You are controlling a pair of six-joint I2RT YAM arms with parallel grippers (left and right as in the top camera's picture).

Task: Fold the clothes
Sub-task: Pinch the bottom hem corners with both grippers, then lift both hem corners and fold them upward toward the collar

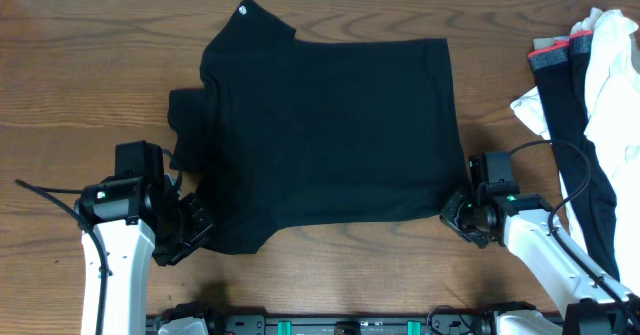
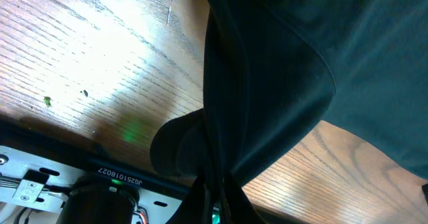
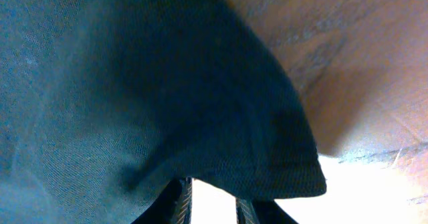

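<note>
The clothes (image 1: 330, 135), a black T-shirt with a small white logo (image 1: 243, 11) at the tip of the far left sleeve, lie spread flat on the wooden table (image 1: 80, 65). My left gripper (image 1: 195, 225) sits at the shirt's near left corner. In the left wrist view it (image 2: 217, 190) is shut on a pinched ridge of the black fabric (image 2: 267, 83). My right gripper (image 1: 458, 213) is at the near right corner. In the right wrist view its ribbed fingers (image 3: 184, 197) stand slightly apart with light between them, and the shirt's hemmed corner (image 3: 267, 150) lies across the tips of the gripper (image 3: 212, 187).
At the right edge lies a pile with a black garment with a grey-and-red band (image 1: 560, 60) and a white cloth (image 1: 610, 65). A black cable (image 1: 45, 197) trails left of the left arm. The arms' base rail (image 1: 340, 325) runs along the near edge.
</note>
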